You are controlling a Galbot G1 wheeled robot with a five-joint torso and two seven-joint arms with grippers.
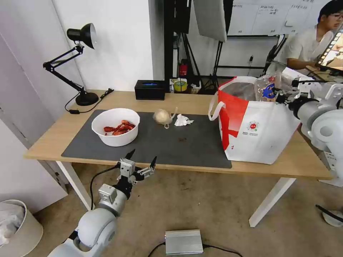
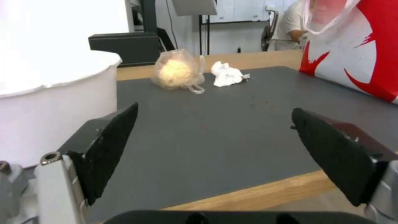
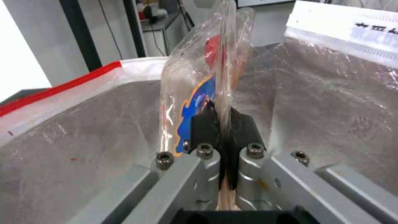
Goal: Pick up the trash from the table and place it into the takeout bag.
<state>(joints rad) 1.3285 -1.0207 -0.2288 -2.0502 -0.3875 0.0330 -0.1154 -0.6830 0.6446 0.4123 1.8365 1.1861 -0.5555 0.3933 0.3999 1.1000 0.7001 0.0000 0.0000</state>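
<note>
- Light wood and a dark grey mat [image 1: 168, 142] make up the table [image 1: 53, 142] before your robot, with a black desk lamp [image 1: 80, 64] at its far left corner and a black box [image 1: 150, 89] along the back edge.
- Your right gripper [image 3: 223, 124] hangs over the open mouth of the takeout bag [image 1: 257, 135], fingers pressed together on the edge of the clear plastic wrapper; the wrapper stands on edge above the silver foil lining [image 3: 331, 102], a blue label and something red showing through the plastic.
- Your takeout bag stands upright at the right end of the table, partly on the mat, red panel and one white loop handle [image 1: 214, 107] facing the centre.
- Your left gripper [image 1: 143, 160] hovers just off the table's near edge, fingers spread wide and empty, pointed across the mat.
- You have three pieces of trash lying on the mat: the white bowl of red shells [image 1: 115, 126] at the left, the knotted beige plastic-wrapped ball [image 1: 162, 116] near the middle, and the crumpled white tissue [image 1: 183, 120] just beside it on the bag's side.
- From your left wrist camera, the bowl's white wall [image 2: 49, 102] sits close beside one finger, well short of the ball [image 2: 177, 70] and tissue [image 2: 227, 74] beyond.
</note>
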